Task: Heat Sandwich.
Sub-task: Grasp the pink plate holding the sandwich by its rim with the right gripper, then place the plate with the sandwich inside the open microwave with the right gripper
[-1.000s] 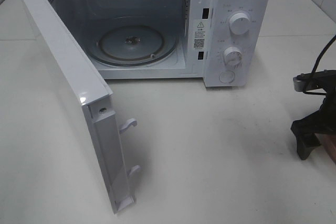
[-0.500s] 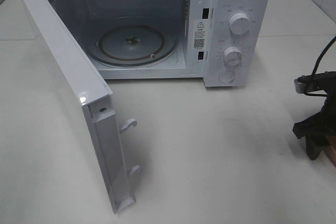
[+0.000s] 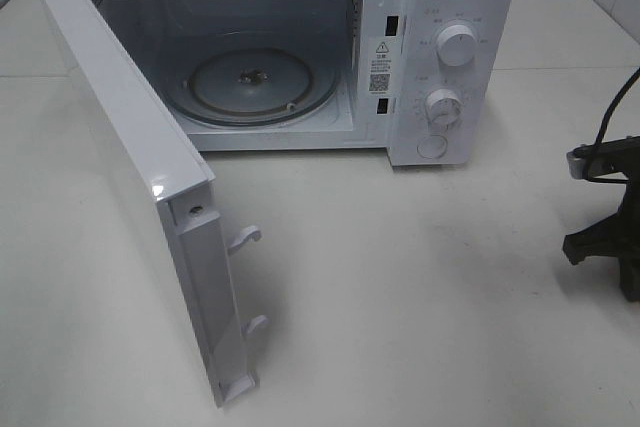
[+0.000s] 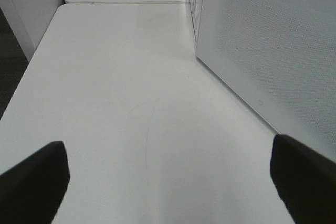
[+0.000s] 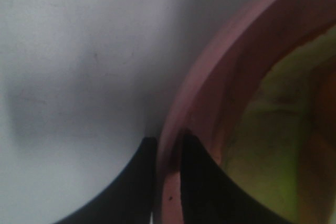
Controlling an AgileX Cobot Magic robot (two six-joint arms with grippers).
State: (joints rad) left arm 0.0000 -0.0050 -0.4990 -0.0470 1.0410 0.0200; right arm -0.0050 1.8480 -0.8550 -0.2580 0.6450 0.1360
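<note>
Gripping the rim of the pink plate (image 5: 210,72), the right pincer (image 5: 167,142) has one finger outside the rim and one inside it, jaws narrow with only the rim between them. This hold suits carrying: lifting by the plate keeps the sandwich (image 5: 262,129) untouched and level.

The sandwich lies on that plate, just beyond the inner finger. It shows only in the right wrist view, blurred: pale green-yellow filling with a tan-brown band beside it. Its outline cannot be made out. In the high view, plate and sandwich fall past the right edge, where the right arm stands on the counter (image 3: 420,277).

The microwave (image 3: 450,7) sits at the far side, its door (image 3: 130,147) swung fully out toward the near left, exposing the bare glass turntable (image 3: 262,84), ready to receive the plate.

The left pincer (image 4: 168,179) is wide and holds nothing, hovering low on the left, beside the door's perforated panel, clear of the loading path.
</note>
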